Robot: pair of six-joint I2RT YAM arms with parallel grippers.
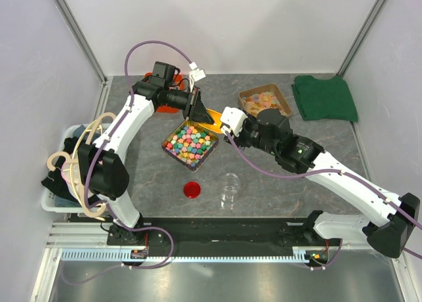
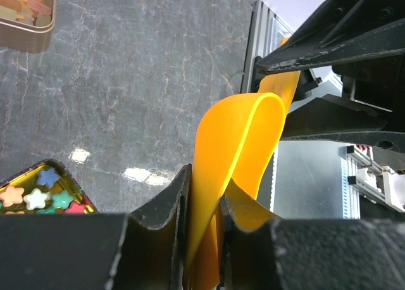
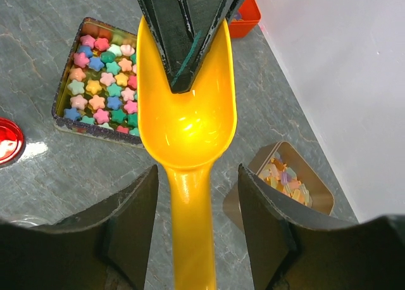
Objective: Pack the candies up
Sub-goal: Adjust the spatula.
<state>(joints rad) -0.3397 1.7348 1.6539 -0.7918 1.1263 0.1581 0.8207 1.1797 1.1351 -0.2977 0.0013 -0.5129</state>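
Over a grey marble surface (image 1: pixel 277 183), the left pincer (image 2: pixel 205 187) is clamped on the bowl edge of a yellow scoop (image 3: pixel 186 122). The right pincer (image 3: pixel 197 176) stands apart, its fingers on either side of the scoop's handle without touching it. The candies (image 1: pixel 190 144), colourful stars, fill a square tin (image 3: pixel 88 129) resting near the scoop.

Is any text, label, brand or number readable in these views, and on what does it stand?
No text is readable in any view.
The scoop, candy tin, red lid and jar show no print.
The white tags on the left arm's cable are too small to read.
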